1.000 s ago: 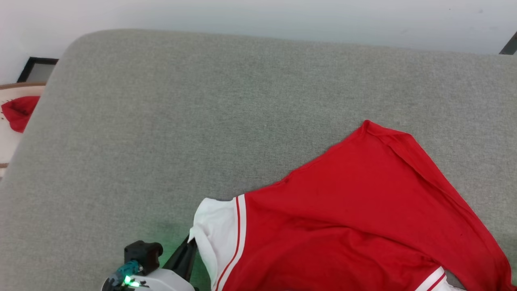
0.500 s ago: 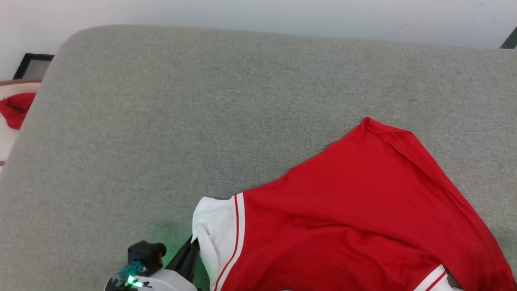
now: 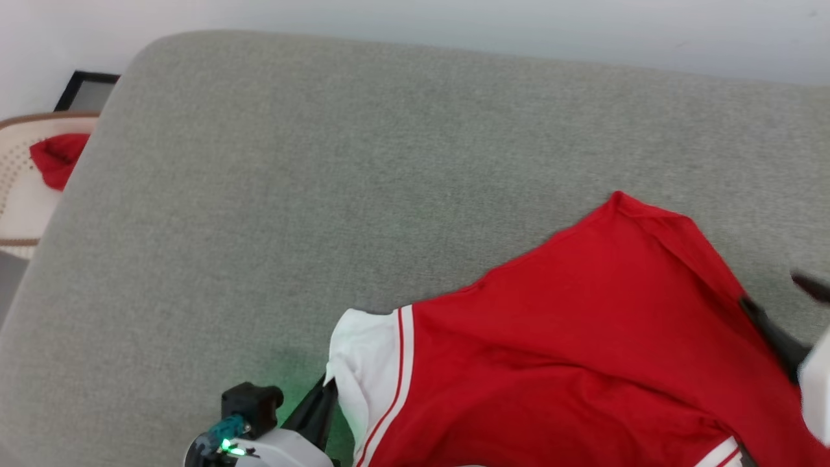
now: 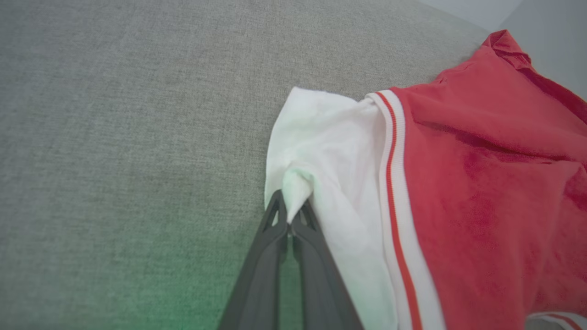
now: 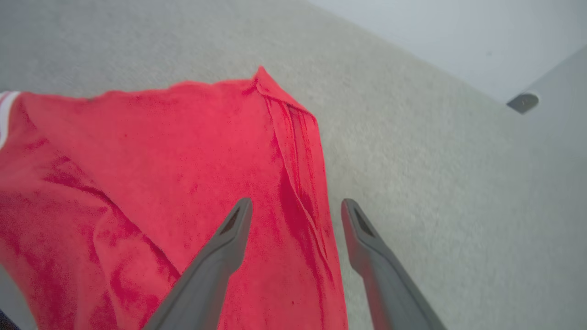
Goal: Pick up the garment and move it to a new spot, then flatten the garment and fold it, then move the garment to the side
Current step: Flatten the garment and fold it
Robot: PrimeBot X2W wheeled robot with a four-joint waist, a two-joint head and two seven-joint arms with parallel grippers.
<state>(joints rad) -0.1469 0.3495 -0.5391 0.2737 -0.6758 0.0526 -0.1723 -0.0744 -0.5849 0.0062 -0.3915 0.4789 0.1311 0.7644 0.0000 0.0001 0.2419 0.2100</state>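
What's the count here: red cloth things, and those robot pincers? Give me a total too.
Red cloth things: 2, the jersey and a small red bundle off to the side.
Pincers: 2, the left pincer pinching the jersey's white sleeve and the right pincer open above its red edge.
Total: 4.

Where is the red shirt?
Head view: the shirt lies lower right on the grey cushion, its white sleeve pinched by the left gripper.

A wide grey fabric cushion runs back to a plain pale wall. At its left stand a white basket and a dark frame.
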